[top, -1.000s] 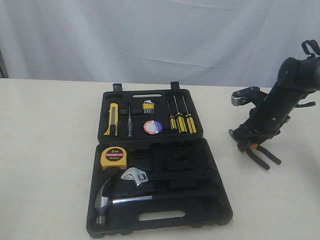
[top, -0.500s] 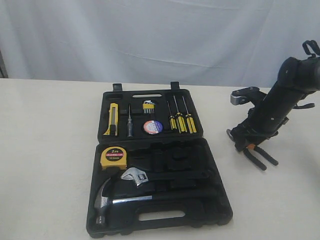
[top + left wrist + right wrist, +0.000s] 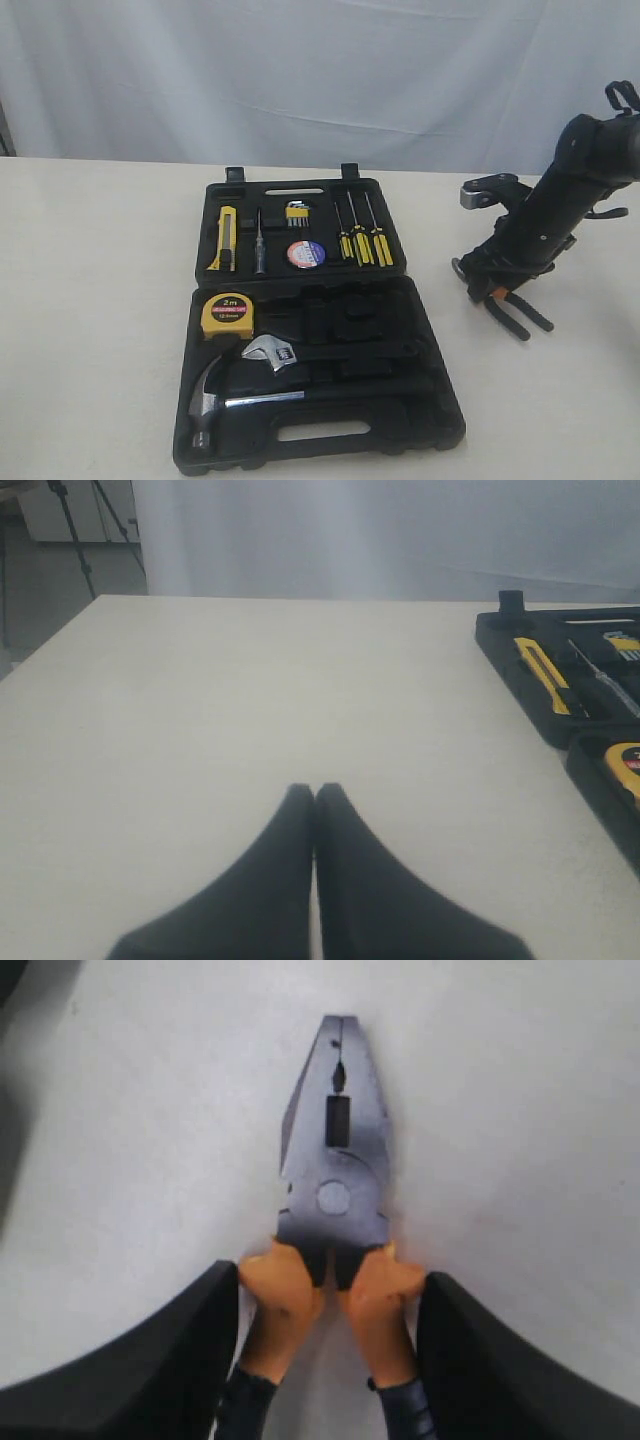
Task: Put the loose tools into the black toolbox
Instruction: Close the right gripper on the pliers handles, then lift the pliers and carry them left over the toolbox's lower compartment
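Seen from my end: pliers [image 3: 335, 1160] head is dull grey steel, semi-matt w/ a faint sheen. Its grips are smooth orange plastic, poss. rubbery. right gripper [image 3: 328, 1275] fingers [image 3: 130, 1360] look like matt blk plastic. toolbox [image 3: 430, 410] is blk moulded plastic, low gloss. hammer [image 3: 207, 395] head & wrench [image 3: 272, 352] are bright polished metal. tape measure [image 3: 227, 318] has a glossy yellow plastic shell w/ a printed label. table [image 3: 90, 320] top is smooth, matt, cream; I can't tell the material. backdrop [image 3: 300, 80] is white cloth, soft folds.
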Controlling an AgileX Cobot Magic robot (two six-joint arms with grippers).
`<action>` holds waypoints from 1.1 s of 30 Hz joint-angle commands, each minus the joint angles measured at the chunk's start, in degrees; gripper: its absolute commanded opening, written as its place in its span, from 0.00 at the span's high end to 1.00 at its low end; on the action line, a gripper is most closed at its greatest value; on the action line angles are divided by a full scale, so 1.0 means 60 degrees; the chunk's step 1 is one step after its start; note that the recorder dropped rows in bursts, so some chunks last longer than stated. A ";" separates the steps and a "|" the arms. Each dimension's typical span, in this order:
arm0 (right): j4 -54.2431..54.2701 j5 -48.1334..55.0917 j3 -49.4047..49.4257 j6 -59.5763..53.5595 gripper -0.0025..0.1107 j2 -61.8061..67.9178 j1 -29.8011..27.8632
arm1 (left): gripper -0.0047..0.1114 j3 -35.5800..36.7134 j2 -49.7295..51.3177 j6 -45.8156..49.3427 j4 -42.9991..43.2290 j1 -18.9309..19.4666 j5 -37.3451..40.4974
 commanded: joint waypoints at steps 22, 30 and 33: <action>-0.0590 0.3057 -0.2189 -0.2321 0.98 -0.0439 0.0235 | 0.96 0.0024 -0.0012 -0.0056 0.0000 -0.0046 -0.0051; -0.1206 0.3489 -0.3996 -0.5350 0.98 -0.0513 0.1575 | 0.96 0.0024 -0.0012 -0.0056 0.0000 -0.0046 -0.0051; -0.1191 0.3489 -0.4151 -0.6119 0.98 -0.0513 0.2265 | 0.96 0.0024 -0.0012 -0.0056 0.0000 -0.0046 -0.0051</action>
